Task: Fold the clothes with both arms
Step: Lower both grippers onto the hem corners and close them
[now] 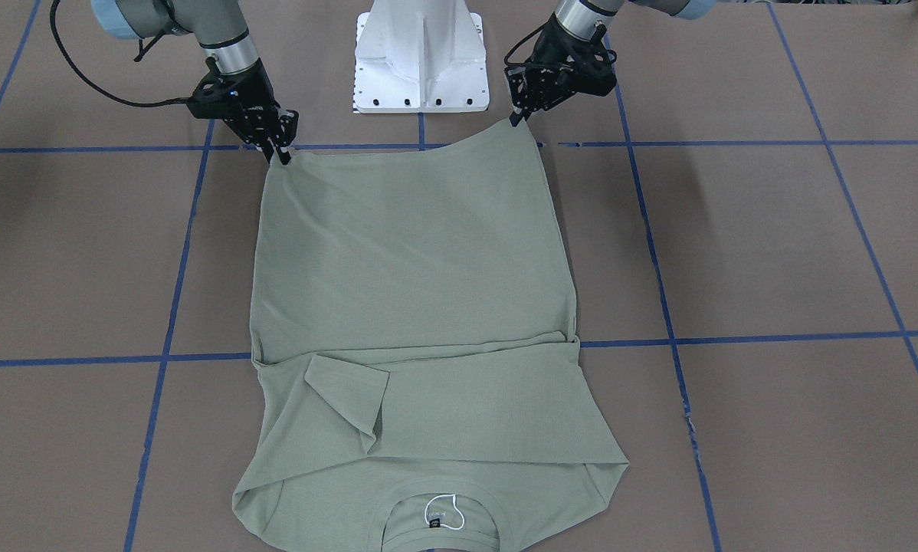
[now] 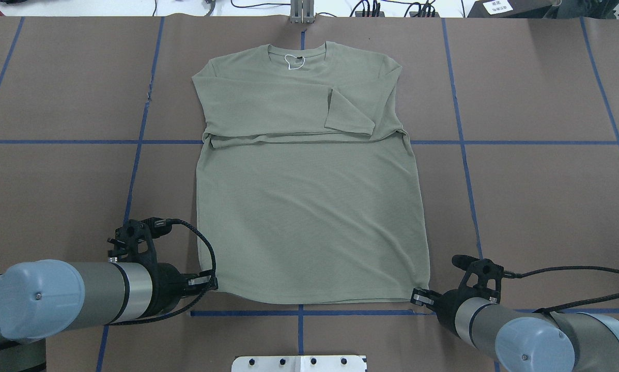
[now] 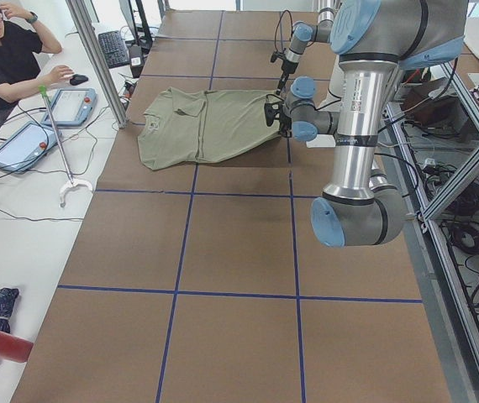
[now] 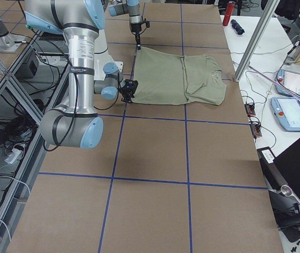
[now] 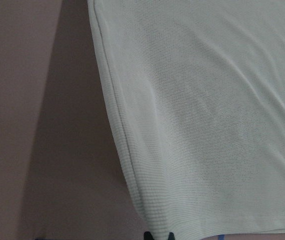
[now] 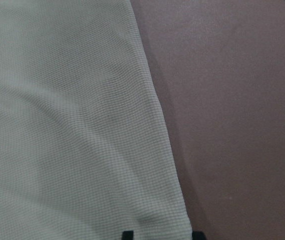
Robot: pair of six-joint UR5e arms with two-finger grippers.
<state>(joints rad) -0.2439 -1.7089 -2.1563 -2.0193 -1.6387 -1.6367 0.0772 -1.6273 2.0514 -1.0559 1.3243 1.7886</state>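
Left gripper (image 2: 212, 283) is clenched on one hem corner of the sage-green long-sleeved shirt (image 2: 309, 206); its fingertips (image 5: 149, 235) are seen close together. Right gripper (image 2: 415, 298) is set at the other hem corner, but its fingertips (image 6: 127, 235) are seen well apart astride the cloth, so it is judged released, not yet clamped. Shirt is laid on the brown table (image 2: 521, 196) with the left gripper's hem corner lifted, sleeves folded across the chest, long axis running straight away from both grippers, collar (image 2: 299, 47) farthest. A white tag loop (image 2: 294, 62) is seen; the neck label (image 1: 434, 524) cannot be read.
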